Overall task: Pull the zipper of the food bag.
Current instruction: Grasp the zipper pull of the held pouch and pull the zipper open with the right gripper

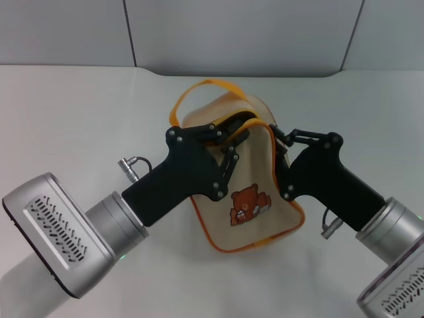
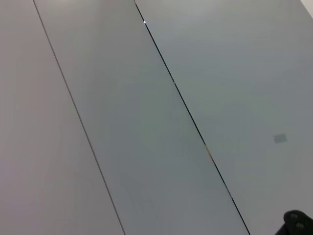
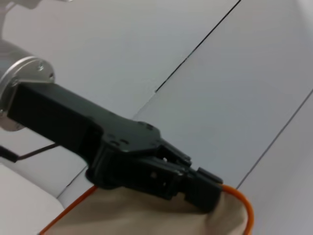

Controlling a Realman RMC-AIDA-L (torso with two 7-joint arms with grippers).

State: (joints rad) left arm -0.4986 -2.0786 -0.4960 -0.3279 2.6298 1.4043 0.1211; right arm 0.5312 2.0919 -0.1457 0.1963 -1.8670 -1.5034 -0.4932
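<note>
The food bag [image 1: 252, 172], beige canvas with orange piping and a brown bear print [image 1: 248, 204], lies in the middle of the table in the head view, its orange loop strap [image 1: 199, 87] at the far end. The open mouth shows as a dark band along the bag's top edge; the zipper's pull tab is hidden. My left gripper [image 1: 237, 136] is shut at this opening. The right wrist view shows it [image 3: 208, 191] pinched closed over the bag's top [image 3: 146, 215]. My right gripper [image 1: 279, 138] is closing against the bag's right edge.
The white table [image 1: 79, 112] spreads around the bag, with a grey panelled wall [image 1: 232, 33] behind it. The left wrist view shows only wall panels [image 2: 146, 122] and a black gripper part [image 2: 296, 223] in one corner.
</note>
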